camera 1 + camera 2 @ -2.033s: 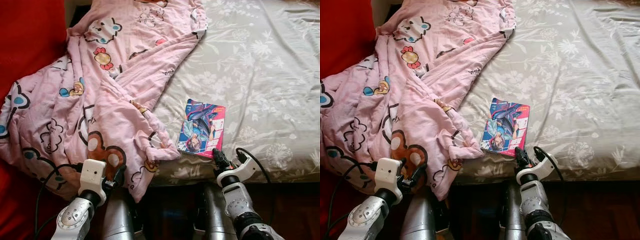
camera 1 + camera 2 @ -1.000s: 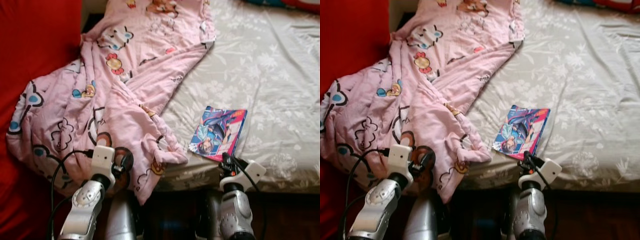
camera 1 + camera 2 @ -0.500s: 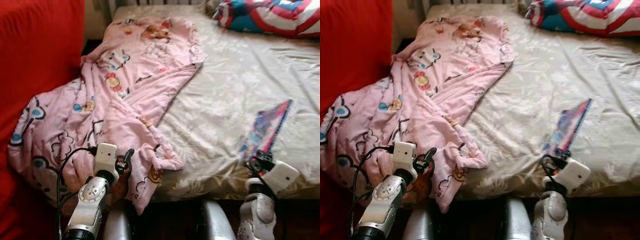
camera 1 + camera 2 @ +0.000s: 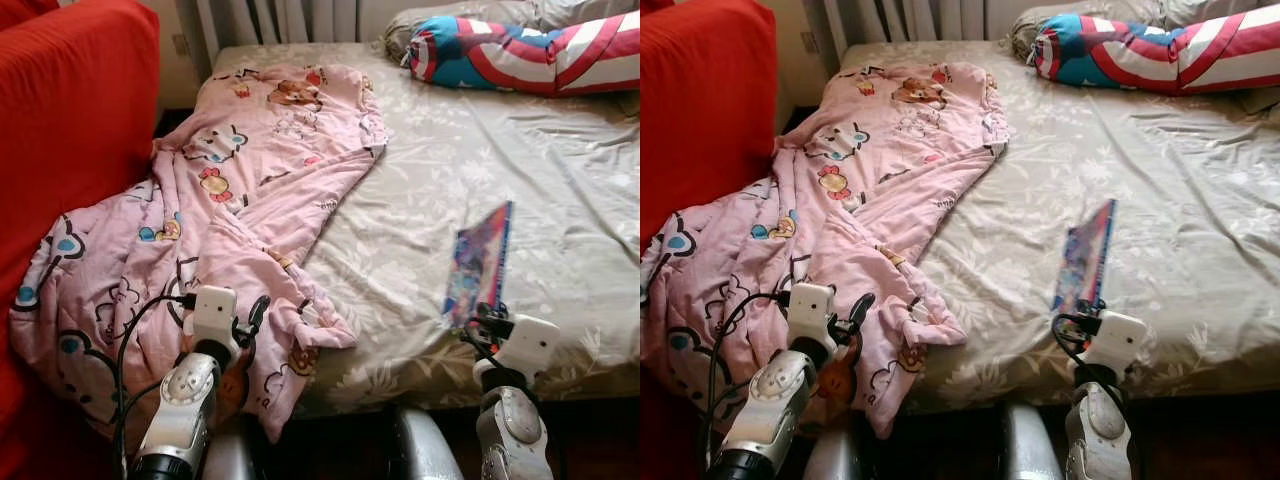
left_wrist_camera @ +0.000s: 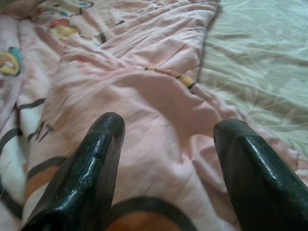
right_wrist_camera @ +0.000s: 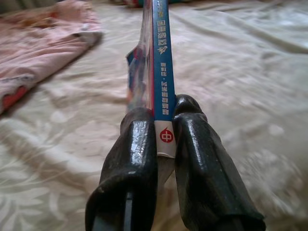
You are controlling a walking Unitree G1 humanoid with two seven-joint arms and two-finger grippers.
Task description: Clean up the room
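Bed [image 4: 560, 180] with grey-beige floral sheet, rumpled, filling most of the view. Pink cartoon-print quilt [image 4: 250, 200] spread over its left half, spilling off the near edge. Red upholstered furniture [image 4: 70, 110] close on the left (sofa or chair, cannot tell). Striped red, white and blue cushion [image 4: 510, 55] at the head. Pale curtain folds [image 4: 270, 20] behind. Soft daylight.
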